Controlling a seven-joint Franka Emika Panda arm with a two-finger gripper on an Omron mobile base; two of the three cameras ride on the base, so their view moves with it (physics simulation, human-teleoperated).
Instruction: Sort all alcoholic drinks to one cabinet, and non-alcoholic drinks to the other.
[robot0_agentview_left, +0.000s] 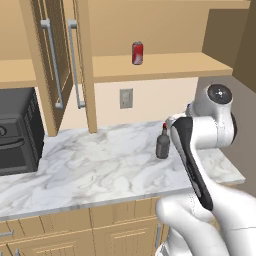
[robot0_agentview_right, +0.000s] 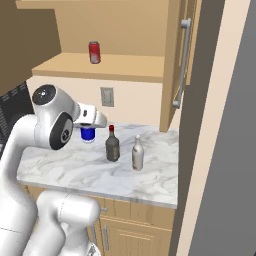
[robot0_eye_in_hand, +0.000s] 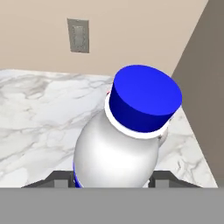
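White bottle (robot0_eye_in_hand: 116, 148) with blue cap (robot0_eye_in_hand: 144, 98), sitting right in front of the hand (robot0_eye_in_hand: 113, 178), between the two dark fingertips (robot0_eye_in_hand: 61, 178). Squeezed from both sides, by the look of the hand view, and seems to stand on the marble tabletop (robot0_agentview_left: 90, 165), though hard to tell if lifted a little. Blue label peeking out behind the white arm in the right base view, to the left of the dark grey bottle (robot0_agentview_right: 112, 145).

Red soda can (robot0_agentview_left: 137, 53) already up on the open cabinet's shelf (robot0_agentview_left: 165, 67), above the dark grey bottle. One soft drink put away, then.

Dark grey bottle with its red cap, standing on the tabletop, not yet moved. Pale beige bottle (robot0_agentview_right: 137, 153) just beside it, on its right in the right base view, also waiting. Wall outlet (robot0_agentview_left: 126, 98) on the wall above and behind the dark grey bottle.

Second cabinet (robot0_agentview_left: 55, 60) with long silver handles (robot0_agentview_left: 52, 62), up and to the left of the dark grey bottle. Black oven (robot0_agentview_left: 17, 132) farther left, on the tabletop.

Left to do, as a guess: lift the white bottle up next to the red soda can, then carry both long-necked bottles to the other cabinet. About a quarter done.
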